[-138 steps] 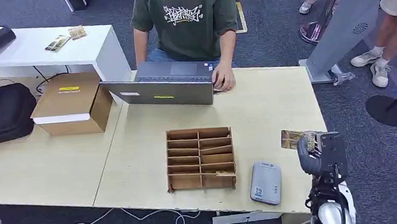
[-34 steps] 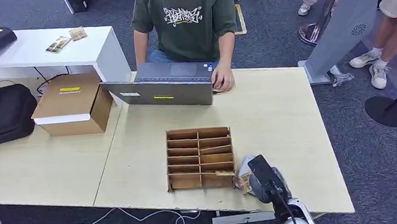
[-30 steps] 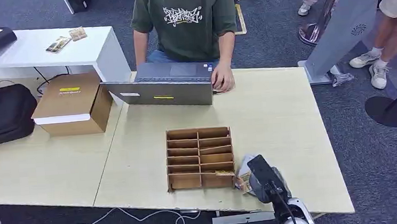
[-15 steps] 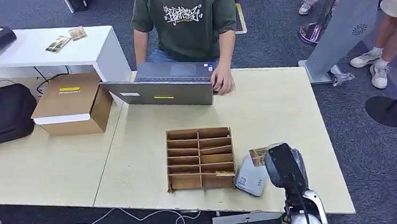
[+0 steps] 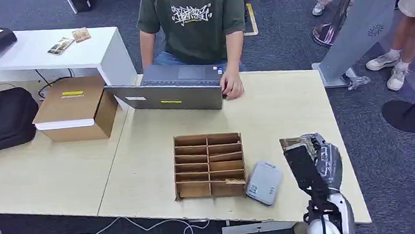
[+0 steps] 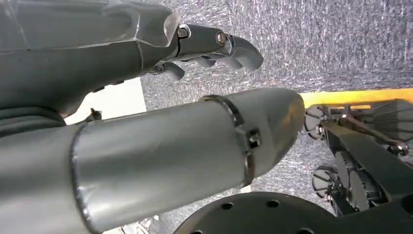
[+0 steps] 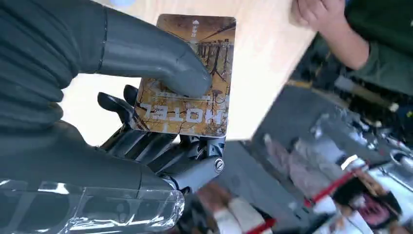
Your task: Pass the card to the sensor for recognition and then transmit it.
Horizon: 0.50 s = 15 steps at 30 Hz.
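The card (image 7: 187, 73), printed "HOTEL", is pinched between the right hand's (image 5: 312, 156) thumb and fingers (image 7: 146, 141) above the tabletop's (image 5: 283, 111) near right corner, right of the sensor (image 5: 263, 182). The left hand (image 6: 146, 44) hangs empty over carpet, fingers loosely curled.

Card (image 7: 187, 73), pinched in right hand (image 7: 97, 97): one printed word, "HOTEL", shown upside down in the wrist view. Person's green shirt (image 5: 192, 17): white graffiti-style lettering, not legible. Box (image 5: 73, 108): yellow label, print too small to read.
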Each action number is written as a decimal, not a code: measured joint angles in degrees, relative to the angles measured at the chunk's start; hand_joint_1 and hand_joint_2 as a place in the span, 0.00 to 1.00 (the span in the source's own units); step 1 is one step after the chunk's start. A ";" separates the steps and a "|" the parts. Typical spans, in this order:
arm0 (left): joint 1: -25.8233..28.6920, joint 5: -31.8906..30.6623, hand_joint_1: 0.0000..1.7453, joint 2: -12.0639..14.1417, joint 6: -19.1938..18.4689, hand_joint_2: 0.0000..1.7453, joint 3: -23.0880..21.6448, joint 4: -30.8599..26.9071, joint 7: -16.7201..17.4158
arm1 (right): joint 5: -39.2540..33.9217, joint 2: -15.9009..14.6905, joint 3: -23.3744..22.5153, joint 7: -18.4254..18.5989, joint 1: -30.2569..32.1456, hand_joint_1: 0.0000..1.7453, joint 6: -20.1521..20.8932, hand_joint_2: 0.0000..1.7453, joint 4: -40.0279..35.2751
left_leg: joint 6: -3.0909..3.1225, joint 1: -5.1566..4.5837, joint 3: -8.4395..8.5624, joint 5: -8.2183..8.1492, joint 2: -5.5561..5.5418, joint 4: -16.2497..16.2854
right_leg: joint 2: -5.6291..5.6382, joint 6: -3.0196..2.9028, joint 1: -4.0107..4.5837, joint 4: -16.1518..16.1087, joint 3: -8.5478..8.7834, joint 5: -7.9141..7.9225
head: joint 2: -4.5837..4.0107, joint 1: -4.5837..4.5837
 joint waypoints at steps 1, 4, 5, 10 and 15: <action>-0.01 0.02 0.00 -0.02 0.00 0.00 0.00 0.00 -0.05 | 0.11 0.00 0.02 0.04 -0.11 1.00 -0.09 1.00 0.00 | 0.00 0.00 -0.01 0.00 -0.01 0.00 | -0.01 0.00 0.00 0.00 0.00 0.00 | 0.00 0.00; 0.01 0.07 0.00 -0.22 0.00 0.00 -0.02 0.00 -0.26 | 2.99 0.02 0.04 0.15 -0.42 1.00 -1.17 1.00 0.00 | 0.00 0.00 -0.03 0.00 -0.02 0.00 | -0.02 0.00 0.00 0.00 0.00 0.00 | 0.00 0.00; 0.00 0.09 0.00 -0.28 0.00 0.00 -0.02 0.00 -0.55 | 7.51 0.06 0.15 0.28 -0.79 1.00 -2.90 1.00 0.09 | 0.00 0.00 -0.04 0.00 -0.02 0.00 | -0.02 0.00 0.00 0.01 0.00 0.00 | 0.00 0.00; -0.05 -0.20 0.00 -0.52 -0.09 0.00 -0.02 0.09 -1.38 | 35.35 0.48 1.66 1.85 -5.48 1.00 -14.68 1.00 3.25 | -0.01 0.02 0.01 0.01 0.03 0.00 | 0.04 -0.01 0.00 0.02 0.01 0.01 | 0.00 0.00; 0.00 -0.96 0.00 -0.48 -0.37 0.00 -0.04 0.09 -1.53 | 39.65 -4.34 8.14 13.93 -14.35 1.00 -22.20 1.00 12.49 | -0.01 -0.01 0.01 0.05 0.04 0.00 | 0.04 -0.02 0.00 0.04 0.02 0.07 | 0.00 0.02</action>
